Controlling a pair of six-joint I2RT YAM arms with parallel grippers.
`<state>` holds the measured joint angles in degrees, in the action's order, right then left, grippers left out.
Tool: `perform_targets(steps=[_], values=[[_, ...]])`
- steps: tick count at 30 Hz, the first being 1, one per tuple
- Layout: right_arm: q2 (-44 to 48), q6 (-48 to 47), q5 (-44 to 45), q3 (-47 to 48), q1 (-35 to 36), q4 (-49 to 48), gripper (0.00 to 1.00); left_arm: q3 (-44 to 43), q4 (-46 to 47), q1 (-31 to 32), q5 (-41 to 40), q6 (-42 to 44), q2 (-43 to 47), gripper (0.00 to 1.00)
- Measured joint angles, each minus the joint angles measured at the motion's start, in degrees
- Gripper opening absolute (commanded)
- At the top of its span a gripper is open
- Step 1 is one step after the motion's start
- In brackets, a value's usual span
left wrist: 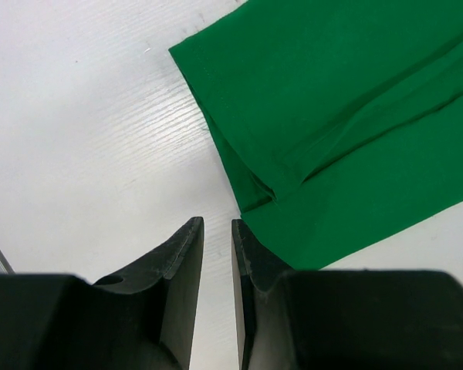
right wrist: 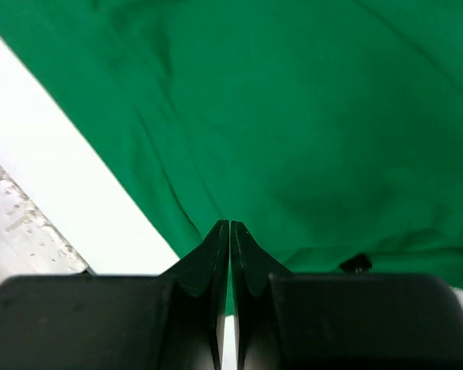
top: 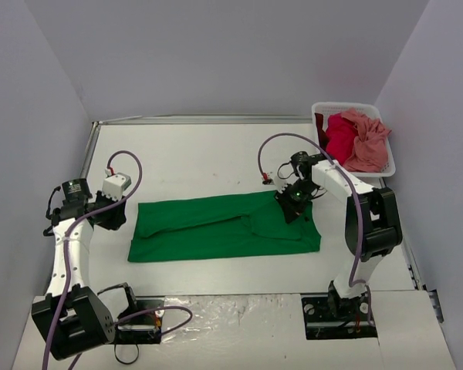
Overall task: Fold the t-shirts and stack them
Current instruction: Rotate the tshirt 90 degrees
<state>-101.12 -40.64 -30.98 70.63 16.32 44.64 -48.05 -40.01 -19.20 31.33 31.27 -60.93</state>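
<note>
The green t-shirt (top: 224,227) lies flat on the white table, folded lengthwise into a long band. My left gripper (top: 116,217) hovers just off the shirt's left end. In the left wrist view it (left wrist: 217,223) is over bare table, jaws a narrow gap apart and empty, with the shirt's (left wrist: 347,116) folded corner just beyond. My right gripper (top: 291,208) is over the shirt's upper right part. In the right wrist view it (right wrist: 230,223) is shut, tips low over the green cloth (right wrist: 293,116), with no cloth seen between them. The crimson shirt (top: 339,139) and the salmon pink shirt (top: 368,142) are bundled in the basket.
The white slatted basket (top: 393,168) stands at the back right corner. Grey walls close off the back and both sides. A metal rail (top: 89,150) runs along the table's left edge. The arm bases and cables (top: 147,320) sit at the near edge.
</note>
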Motion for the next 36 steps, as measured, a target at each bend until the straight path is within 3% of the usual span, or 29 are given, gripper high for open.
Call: perform_targets(steps=[10, 16, 22, 28, 32, 36], values=[[-7.3, 0.5, 3.1, -2.3, -1.3, -2.7, 0.0, -6.8, -0.4, 0.0, 1.7, -0.1, -6.2, 0.21], [-15.2, 2.2, 1.8, 5.7, -1.6, 4.3, 0.0, -9.8, -0.4, 0.0, 1.7, -0.1, -8.0, 0.21], [-28.3, 4.8, 0.1, 22.4, -1.6, 16.6, 0.0, -10.8, -0.6, 0.0, 1.6, -0.2, -9.1, 0.21], [-44.4, 8.7, -2.9, 54.6, 0.0, 23.6, 0.0, -11.4, -1.7, 0.0, 1.2, -0.4, -9.4, 0.21], [-53.2, 11.3, -1.7, 76.0, 2.3, 15.5, 0.0, -11.5, -2.4, 0.0, 0.5, -0.5, -8.7, 0.21], [-54.0, 13.6, 3.8, 76.7, 4.4, -3.1, 0.0, -11.5, -3.6, 0.0, 0.1, -0.5, -6.9, 0.21]])
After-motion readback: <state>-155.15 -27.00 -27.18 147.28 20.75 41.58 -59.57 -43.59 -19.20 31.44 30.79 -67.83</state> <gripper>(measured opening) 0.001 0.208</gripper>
